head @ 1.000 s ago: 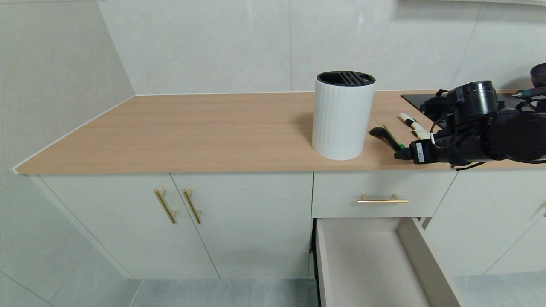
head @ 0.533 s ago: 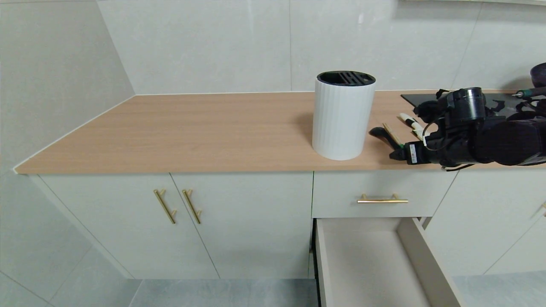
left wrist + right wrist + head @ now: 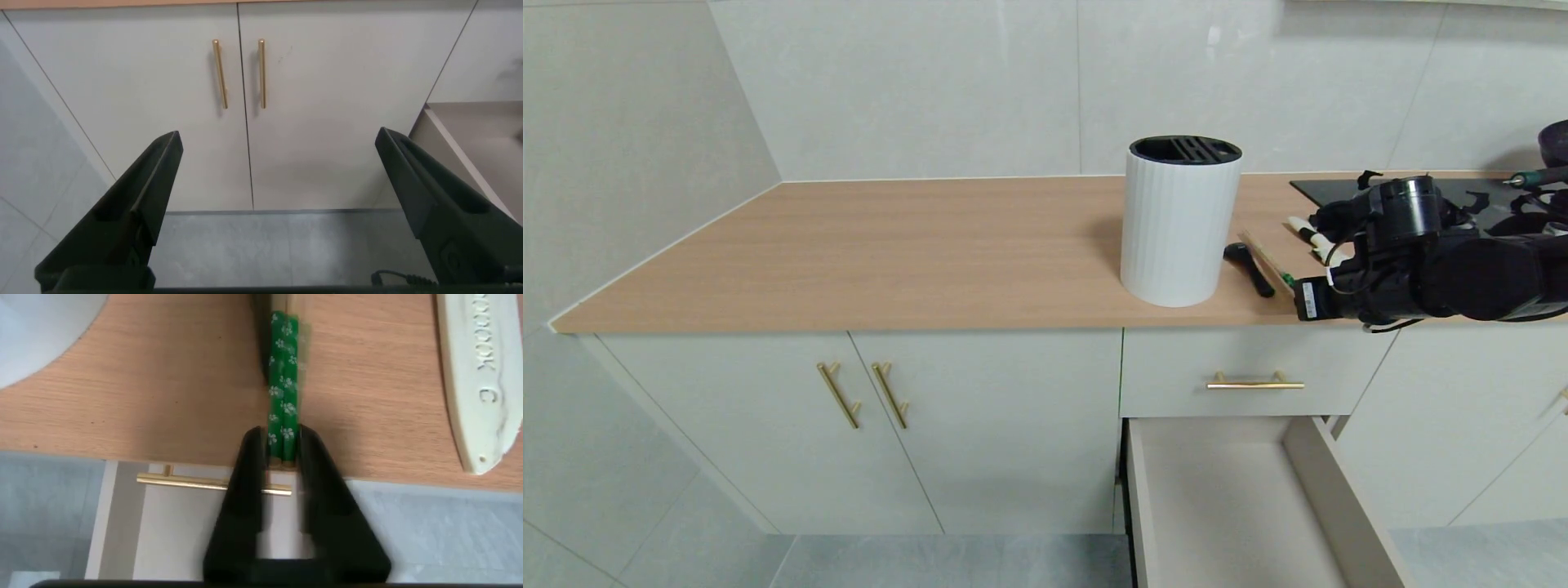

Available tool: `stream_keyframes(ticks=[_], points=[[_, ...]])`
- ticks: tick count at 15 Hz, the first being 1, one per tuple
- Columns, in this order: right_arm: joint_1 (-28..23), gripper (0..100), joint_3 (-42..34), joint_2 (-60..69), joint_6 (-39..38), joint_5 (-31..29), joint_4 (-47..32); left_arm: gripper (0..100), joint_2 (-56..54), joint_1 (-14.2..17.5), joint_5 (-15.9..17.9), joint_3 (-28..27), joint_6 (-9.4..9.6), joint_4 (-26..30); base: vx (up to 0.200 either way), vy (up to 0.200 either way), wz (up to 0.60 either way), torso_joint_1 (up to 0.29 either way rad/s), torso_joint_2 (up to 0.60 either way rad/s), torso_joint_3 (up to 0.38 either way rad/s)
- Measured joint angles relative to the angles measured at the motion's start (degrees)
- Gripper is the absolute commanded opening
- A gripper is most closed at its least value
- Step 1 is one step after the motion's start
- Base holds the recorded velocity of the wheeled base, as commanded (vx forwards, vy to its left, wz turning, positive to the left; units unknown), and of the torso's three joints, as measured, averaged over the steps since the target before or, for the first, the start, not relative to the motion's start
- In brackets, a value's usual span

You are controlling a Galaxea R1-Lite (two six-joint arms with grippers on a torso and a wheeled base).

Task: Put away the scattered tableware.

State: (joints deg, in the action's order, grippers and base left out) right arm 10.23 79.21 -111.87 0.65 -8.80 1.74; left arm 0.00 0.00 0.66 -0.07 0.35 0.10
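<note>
A pair of chopsticks (image 3: 1264,256) with green flowered ends (image 3: 283,376) lies on the wooden counter (image 3: 931,245), just right of the white ribbed utensil holder (image 3: 1180,224). My right gripper (image 3: 1298,298) sits at the counter's front edge, and its fingers (image 3: 252,461) are shut on the green ends. A black-handled utensil (image 3: 1248,266) lies beside the chopsticks, touching them or nearly so. A white-handled utensil (image 3: 1309,232) (image 3: 478,376) lies further right. My left gripper (image 3: 278,139) hangs open and holds nothing, low in front of the cabinet doors (image 3: 241,98).
An open, bare drawer (image 3: 1225,490) juts out below the counter under the gold-handled closed drawer (image 3: 1255,382). A black cooktop (image 3: 1319,192) lies at the far right. The holder's black slotted top (image 3: 1185,149) faces up. Tiled walls bound the counter behind and at the left.
My right arm has dropped lower and its gripper has closed on the chopstick ends. The chopsticks and the black utensil have swung a little toward the holder.
</note>
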Motion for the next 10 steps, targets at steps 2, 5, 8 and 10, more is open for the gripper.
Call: stream_keyframes(ticks=[2,5,8,10], points=[[-0.1,0,0.0,0.4,0.0,-0.2,0.0,100,0.0,0.0,0.0,0.0,0.00,0.0,0.000,0.000,0.00,0.000,0.00,0.000],[-0.7,0,-0.2,2.5,-0.8,-0.1,0.0,100,0.0,0.0,0.0,0.0,-0.02,0.0,0.000,0.000,0.00,0.000,0.00,0.000],[-1.1,0,-1.2,6.4,-1.8,0.1,-0.2,100,0.0,0.0,0.0,0.0,-0.02,0.0,0.000,0.000,0.00,0.000,0.00,0.000],[-1.1,0,-3.5,9.5,-2.3,0.3,-0.3,100,0.0,0.0,0.0,0.0,0.00,0.0,0.000,0.000,0.00,0.000,0.00,0.000]])
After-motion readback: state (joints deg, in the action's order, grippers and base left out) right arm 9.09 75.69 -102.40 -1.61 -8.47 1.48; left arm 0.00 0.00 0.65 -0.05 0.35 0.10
